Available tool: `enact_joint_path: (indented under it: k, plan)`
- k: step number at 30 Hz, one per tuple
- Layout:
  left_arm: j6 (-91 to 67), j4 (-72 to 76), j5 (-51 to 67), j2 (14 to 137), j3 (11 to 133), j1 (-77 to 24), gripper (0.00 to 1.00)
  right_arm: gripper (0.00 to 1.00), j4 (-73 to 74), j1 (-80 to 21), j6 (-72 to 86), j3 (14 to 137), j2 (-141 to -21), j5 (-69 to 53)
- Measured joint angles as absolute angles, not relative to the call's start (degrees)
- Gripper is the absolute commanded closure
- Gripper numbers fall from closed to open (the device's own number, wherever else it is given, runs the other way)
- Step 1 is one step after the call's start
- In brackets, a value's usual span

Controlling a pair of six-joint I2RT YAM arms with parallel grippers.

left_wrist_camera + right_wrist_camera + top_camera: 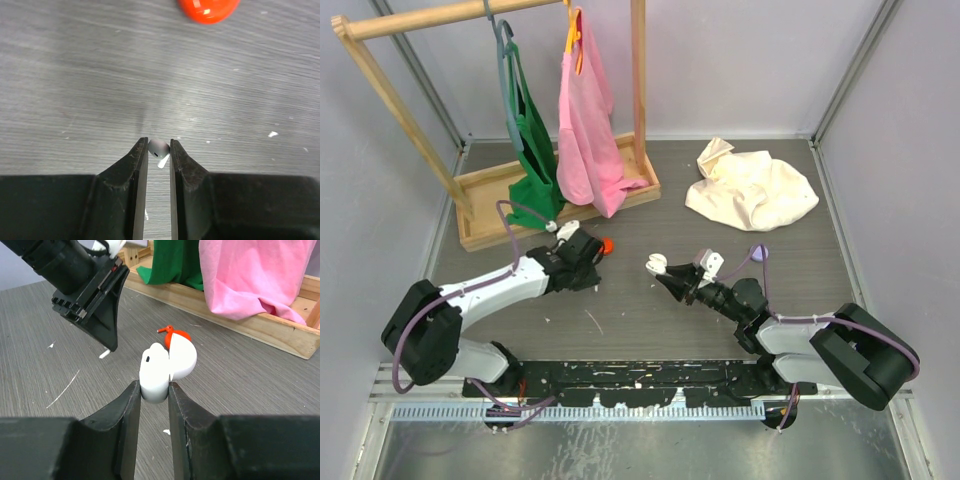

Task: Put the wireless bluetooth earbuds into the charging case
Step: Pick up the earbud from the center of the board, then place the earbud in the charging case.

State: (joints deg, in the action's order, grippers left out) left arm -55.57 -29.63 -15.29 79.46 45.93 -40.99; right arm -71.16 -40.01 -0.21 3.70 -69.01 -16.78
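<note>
My left gripper (159, 142) is shut on a tiny white earbud (158, 148), pinched at the fingertips just above the grey table, its short stem pointing down. In the top view this gripper (591, 266) sits left of centre. My right gripper (153, 385) is shut on the white charging case (159, 371), whose lid (183, 359) stands open. From above, the right gripper (667, 278) holds the case (655, 265) at mid-table, a short way right of the left gripper. The right wrist view shows the left gripper's fingers (102, 315) up and to the left of the case.
A red round case (207, 9) lies just beyond the left gripper, with a small red piece (162, 330) beside it. A lilac item (758, 252) sits behind the right arm. A wooden rack (555, 190) with green and pink bags stands back left. A cream cloth (750, 185) lies back right.
</note>
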Motion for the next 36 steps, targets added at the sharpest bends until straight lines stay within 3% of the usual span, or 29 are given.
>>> enact_joint_path:
  k: [18,36]
  plan:
    - [-42.19,0.19,-19.84,71.13,42.13,-50.22,0.88,0.92,-71.96,-40.01,-0.86,3.75,-70.7,-15.29]
    - [-33.69,21.96,-19.75,73.71,40.49,-58.78,0.87,0.92,-73.71,-40.01,-1.39,3.75,-72.42,-10.39]
